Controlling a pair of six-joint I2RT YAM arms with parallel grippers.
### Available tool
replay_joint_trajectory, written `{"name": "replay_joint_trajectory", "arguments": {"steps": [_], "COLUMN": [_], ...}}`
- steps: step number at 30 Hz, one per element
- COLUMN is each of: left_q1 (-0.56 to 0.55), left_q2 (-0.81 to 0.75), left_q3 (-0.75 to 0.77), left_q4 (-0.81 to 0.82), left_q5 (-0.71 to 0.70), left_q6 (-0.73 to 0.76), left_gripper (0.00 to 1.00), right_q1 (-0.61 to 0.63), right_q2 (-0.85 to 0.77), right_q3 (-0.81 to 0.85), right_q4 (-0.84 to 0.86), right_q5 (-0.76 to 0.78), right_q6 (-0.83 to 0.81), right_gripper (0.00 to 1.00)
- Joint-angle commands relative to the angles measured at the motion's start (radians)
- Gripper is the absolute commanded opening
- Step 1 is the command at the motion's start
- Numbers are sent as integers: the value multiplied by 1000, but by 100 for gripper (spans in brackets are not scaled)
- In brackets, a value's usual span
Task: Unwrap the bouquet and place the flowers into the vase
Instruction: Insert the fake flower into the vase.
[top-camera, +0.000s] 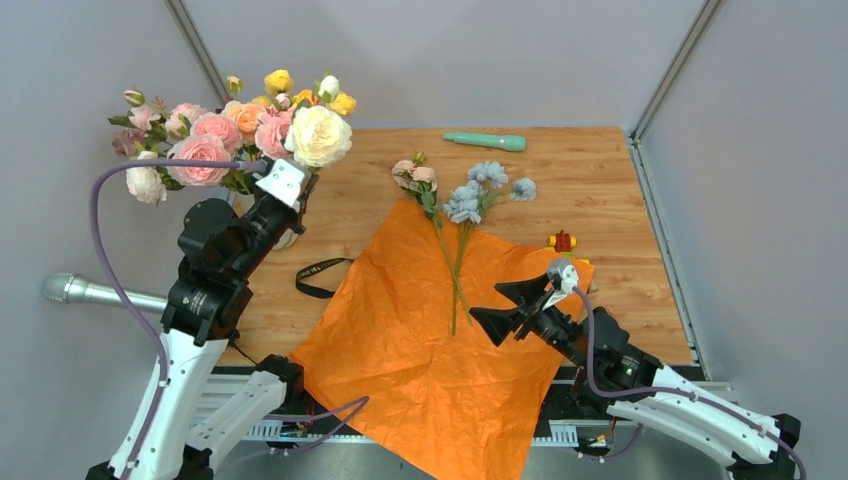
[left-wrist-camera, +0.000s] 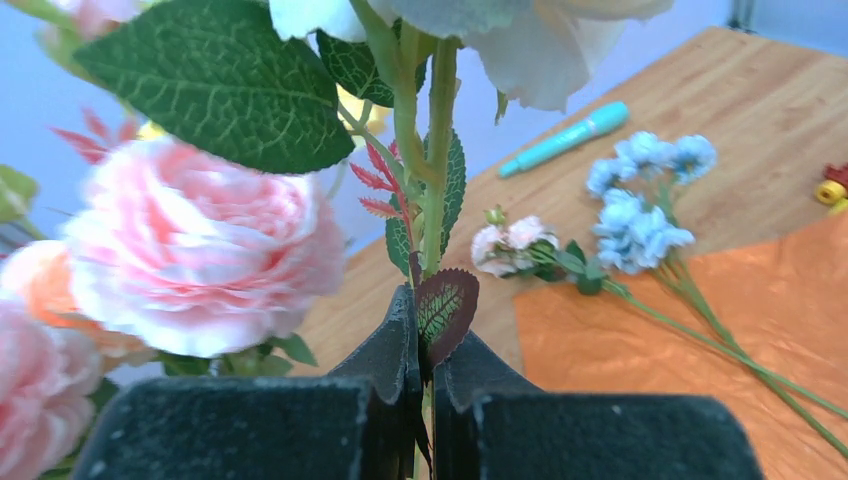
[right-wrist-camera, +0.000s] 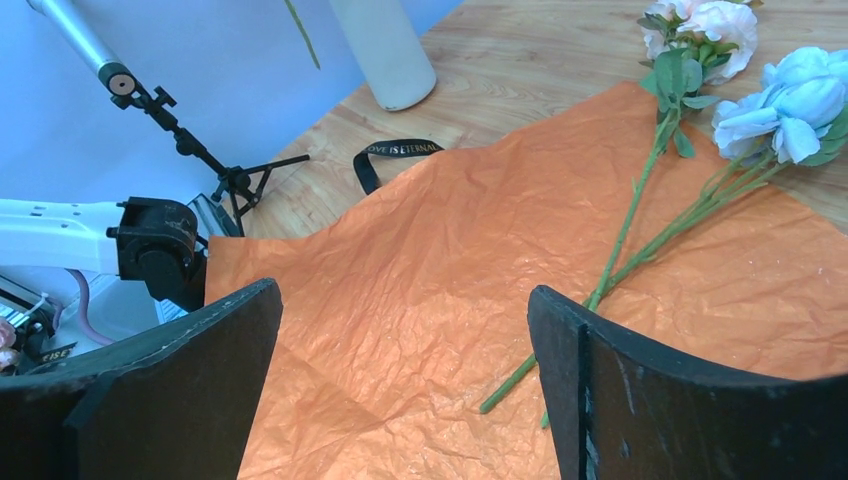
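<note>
The bouquet's orange paper (top-camera: 430, 340) lies unfolded flat at the table's front. A pink flower (top-camera: 415, 177) and a pale blue flower (top-camera: 480, 190) lie with their stems (right-wrist-camera: 620, 240) on it. My right gripper (right-wrist-camera: 405, 370) hovers open well above the paper near the stem ends (top-camera: 508, 305). My left gripper (left-wrist-camera: 425, 350) is shut on the green stem (left-wrist-camera: 437, 180) of a white flower (top-camera: 318, 135), held among the pink, peach and yellow flowers (top-camera: 215, 135) bunched at the back left. The off-white vase (right-wrist-camera: 385, 50) stands there, mostly hidden by the left arm in the top view.
A black strap (top-camera: 320, 277) lies left of the paper. A teal stick (top-camera: 485, 141) rests at the back. Small toy blocks (top-camera: 563, 241) sit by the paper's right corner. A grey metal tube (top-camera: 90, 292) juts in at the left edge. Walls close in on both sides.
</note>
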Motion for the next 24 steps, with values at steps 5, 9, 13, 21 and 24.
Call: {"name": "replay_joint_trajectory", "arguments": {"steps": [5,9,13,21,24], "left_q1": [253,357,409,417,416], "left_q2": [36,63,103,130,134], "left_q3": [44,34,80,149,171], "left_q4": [217,349,407,387,359], "left_q5": [163,205,223,147,132], "left_q6": [-89,-193,-241,-161,-144], "left_gripper": [0,0,0,0,0], "right_q1": [5,5,5,5,5], "right_q2": [-19,-20,-21,-16,-10], "right_q3": [-1,4,5,6,7], "right_q4": [-27,-39,-47,-47,-46], "right_q5": [17,14,17,18,18], "right_q6": [-13,-14,-15,-18,-18], "right_gripper": [95,95,95,95,95]}}
